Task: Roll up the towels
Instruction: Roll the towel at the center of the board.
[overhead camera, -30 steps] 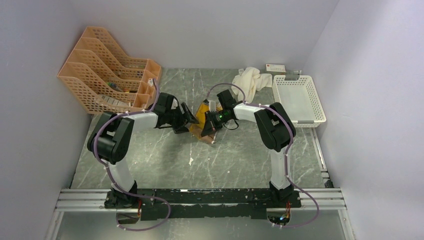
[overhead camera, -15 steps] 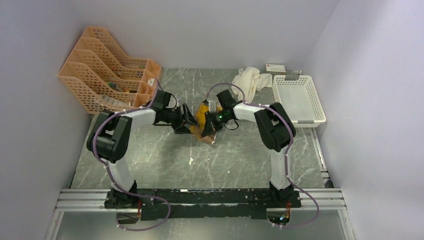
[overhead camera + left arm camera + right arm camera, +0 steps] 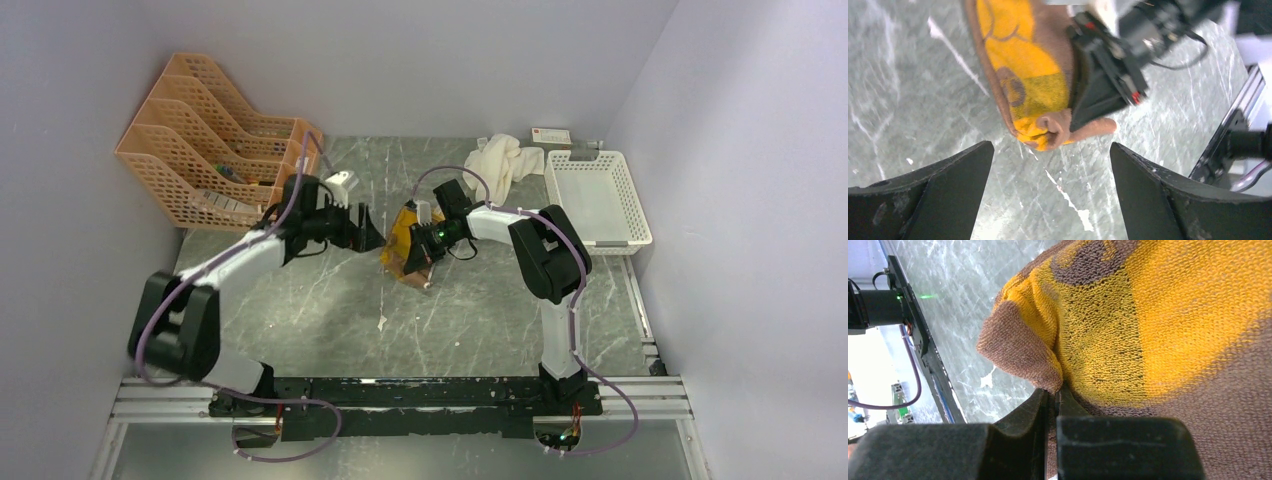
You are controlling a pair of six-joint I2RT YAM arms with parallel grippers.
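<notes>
The brown towel point(image 3: 403, 243) lies bunched on the table point(image 3: 330, 320) near its middle, between the two grippers. Its mustard-yellow side with brown patterns faces up, and the brown side shows at the edges. It is folded loosely and is not a tight cylinder.

The right gripper point(image 3: 1053, 392) has its jaws closed on a fold of the brown towel. In the right wrist view the two fingers are pressed almost together, with a thin layer of cloth between them, and a brown corner of the towel sticks out just beside the fingertips.

The left gripper point(image 3: 1051, 146) is just to the left of the brown towel and does not touch it. Its jaws stand wide apart and hold nothing. In the left wrist view the folded end of the towel is seen between the two fingers but beyond their tips, with bare table under them.

The cream towel point(image 3: 497, 160) lies crumpled at the far side of the table, well apart from both grippers, just beside the white basket point(image 3: 600, 200). It is not rolled. An orange rack point(image 3: 215, 140) stands at the far left corner, close behind the left arm
</notes>
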